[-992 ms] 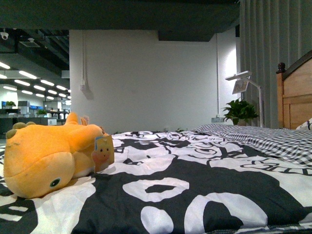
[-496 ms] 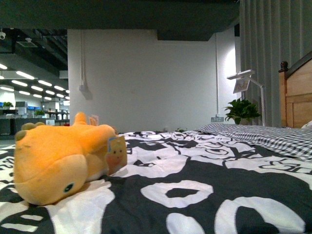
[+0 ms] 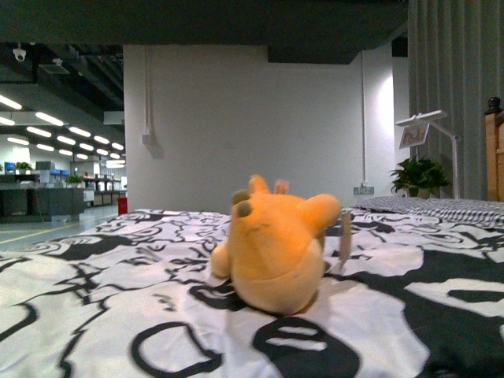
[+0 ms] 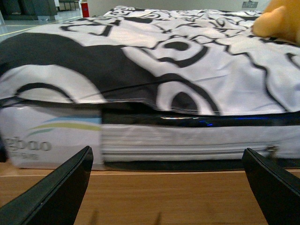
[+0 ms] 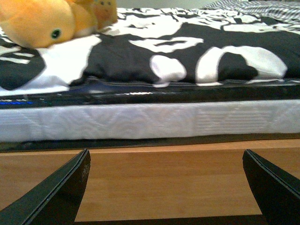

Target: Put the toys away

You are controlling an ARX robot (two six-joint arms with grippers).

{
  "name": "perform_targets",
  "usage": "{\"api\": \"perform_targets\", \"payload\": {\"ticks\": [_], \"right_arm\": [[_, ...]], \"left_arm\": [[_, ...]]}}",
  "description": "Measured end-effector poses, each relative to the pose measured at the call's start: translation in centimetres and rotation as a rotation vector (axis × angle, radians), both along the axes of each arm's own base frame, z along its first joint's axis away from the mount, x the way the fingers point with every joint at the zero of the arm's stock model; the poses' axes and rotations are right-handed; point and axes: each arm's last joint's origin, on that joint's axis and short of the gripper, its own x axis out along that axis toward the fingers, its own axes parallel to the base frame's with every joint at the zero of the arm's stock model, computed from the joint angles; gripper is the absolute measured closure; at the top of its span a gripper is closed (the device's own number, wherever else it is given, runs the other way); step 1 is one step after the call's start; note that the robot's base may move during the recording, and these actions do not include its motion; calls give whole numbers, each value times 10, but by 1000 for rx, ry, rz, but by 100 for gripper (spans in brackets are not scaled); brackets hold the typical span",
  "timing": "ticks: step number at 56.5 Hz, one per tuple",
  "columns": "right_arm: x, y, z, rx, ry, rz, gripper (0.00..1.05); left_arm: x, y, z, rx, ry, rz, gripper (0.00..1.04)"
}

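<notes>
A soft, fuzzy yellow-orange plush animal (image 3: 276, 252) lies on the black-and-white patterned quilt (image 3: 102, 315) of a bed. It sits near the middle of the front view, with its rounded bulk toward the camera and its stubby ears poking up. A small card tag (image 3: 345, 236) hangs at its right side. Behind it, a strip of grey checked bedding (image 3: 453, 209) runs toward a brown wooden headboard (image 3: 494, 150). A leafy green potted plant (image 3: 421, 175) and a white desk lamp (image 3: 429, 126) stand by the plain white wall (image 3: 236, 118).

Neither arm shows in the front view. In the left wrist view the left gripper (image 4: 166, 157) hangs low in front of the bed. Its black fingers (image 4: 56, 187) are spread wide with nothing between them, level with the light wooden bed frame (image 4: 154, 197) under the white mattress side (image 4: 187, 143). Only an orange edge of the toy (image 4: 281, 21) shows there, far across the quilt.

The right gripper (image 5: 165, 157) hangs the same way, its fingers (image 5: 61, 187) wide apart and empty before the frame. Its camera catches the toy's face (image 5: 40, 23) with one dark eye, resting on the quilt back from the bed's edge.
</notes>
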Motion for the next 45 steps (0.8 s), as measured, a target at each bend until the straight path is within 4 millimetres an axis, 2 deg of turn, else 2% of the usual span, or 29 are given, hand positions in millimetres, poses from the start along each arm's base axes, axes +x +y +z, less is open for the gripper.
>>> {"api": "perform_targets", "payload": {"ticks": [20,29,33,45], "right_arm": [[0,0,0,1,0,0,7],[4,1,-8,71,151,-270,7],[8,1,-2,92,127,-301,7],[30,14,30,124,18,-226,7]], "left_arm": [[0,0,0,0,-2,4,6],[0,0,0,0,-3,2,6],[0,0,0,0,-3,2,6],[0,0,0,0,-3,2,6]]}}
